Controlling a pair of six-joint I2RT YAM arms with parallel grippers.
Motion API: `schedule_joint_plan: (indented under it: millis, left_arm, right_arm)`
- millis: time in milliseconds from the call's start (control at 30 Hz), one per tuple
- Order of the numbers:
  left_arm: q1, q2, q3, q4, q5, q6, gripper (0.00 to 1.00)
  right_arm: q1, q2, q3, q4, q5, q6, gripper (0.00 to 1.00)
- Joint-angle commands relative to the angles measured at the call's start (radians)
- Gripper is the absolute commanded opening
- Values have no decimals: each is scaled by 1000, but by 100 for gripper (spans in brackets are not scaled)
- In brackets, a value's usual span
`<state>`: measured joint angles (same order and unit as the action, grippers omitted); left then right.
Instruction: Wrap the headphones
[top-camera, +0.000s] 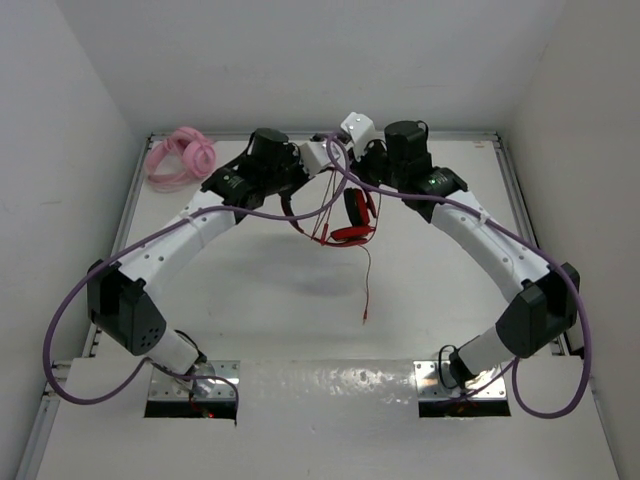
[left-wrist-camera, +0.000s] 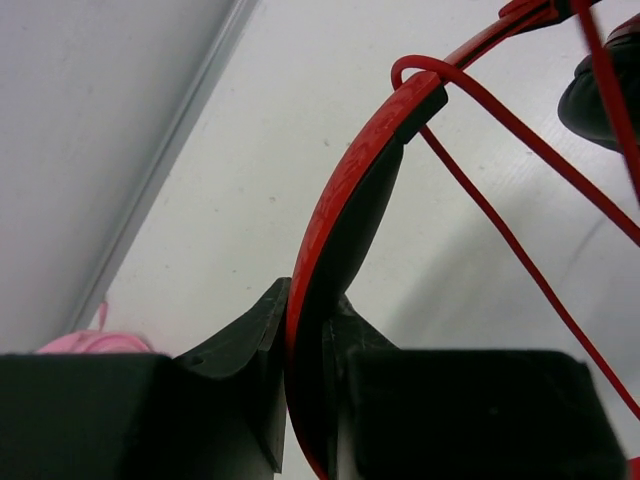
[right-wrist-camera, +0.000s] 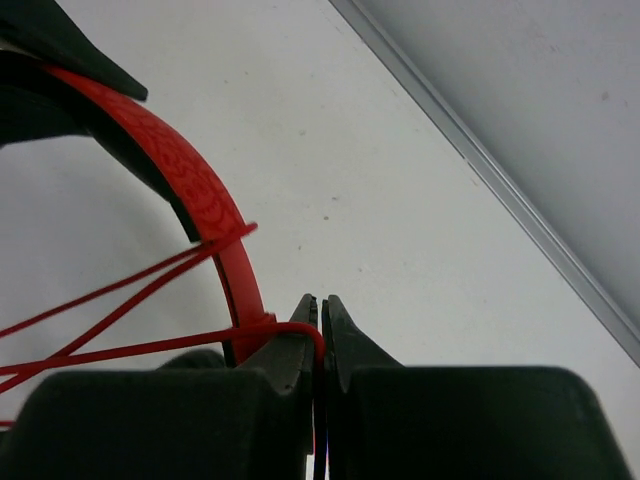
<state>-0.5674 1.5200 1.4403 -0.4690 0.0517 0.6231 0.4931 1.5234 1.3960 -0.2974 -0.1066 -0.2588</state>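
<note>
The red headphones (top-camera: 355, 215) hang above the table's far middle, between both grippers. My left gripper (left-wrist-camera: 308, 320) is shut on the red-and-black headband (left-wrist-camera: 345, 200); it shows in the top view (top-camera: 318, 155) too. My right gripper (right-wrist-camera: 321, 312) is shut on the thin red cord (right-wrist-camera: 150, 348), which loops over the headband (right-wrist-camera: 195, 185). In the top view the right gripper (top-camera: 362, 150) sits close beside the left one, and the cord's loose end (top-camera: 366, 290) dangles down toward the table.
Pink headphones (top-camera: 180, 155) lie at the far left corner; a bit of them shows in the left wrist view (left-wrist-camera: 95, 343). White walls surround the table on three sides. Purple cables run along both arms.
</note>
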Motion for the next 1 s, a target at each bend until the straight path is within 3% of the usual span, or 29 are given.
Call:
schedule_joint_plan:
  millis: [0, 133, 200, 367, 433, 467, 500, 533, 600, 733, 833, 867, 967]
  left_arm:
    - [-9, -24, 61, -232, 176, -9, 0]
    - [-8, -17, 123, -295, 257, -43, 0]
    - [-9, -18, 129, -299, 261, -68, 0]
    - [-6, -4, 205, -336, 247, -137, 0]
    - [-6, -1, 226, -349, 225, -152, 0]
    - [-3, -1, 239, -352, 211, -161, 0]
    - [-2, 2, 246, -358, 211, -166, 0]
    - [1, 3, 252, -361, 217, -184, 0]
    - [6, 14, 276, -365, 244, -207, 0]
    - [18, 40, 344, -370, 263, -310, 0]
    - [63, 68, 443, -366, 310, -391, 0]
    - [70, 77, 466, -343, 326, -413, 0]
    - [74, 132, 593, -321, 323, -467, 0]
  right_arm:
    - [-60, -28, 15, 300, 5, 13, 0]
    - [-83, -20, -32, 423, 5, 87, 1]
    - [-90, -14, -48, 446, -13, 89, 9]
    - [-108, 7, -98, 428, -24, 59, 12]
    - [-123, 1, -118, 414, -19, 70, 18]
    - [-136, -9, -147, 411, -28, 81, 17]
    - [-140, -15, -163, 414, -65, 82, 4]
    - [-140, -22, -190, 418, -85, 95, 0]
    - [-140, -31, -216, 452, -163, 122, 0]
    - [-140, -19, -299, 578, -186, 262, 0]
    - [-142, 35, -333, 664, -261, 384, 5]
    - [-142, 55, -339, 725, -293, 429, 12]
    - [-142, 141, -408, 1013, -369, 706, 13]
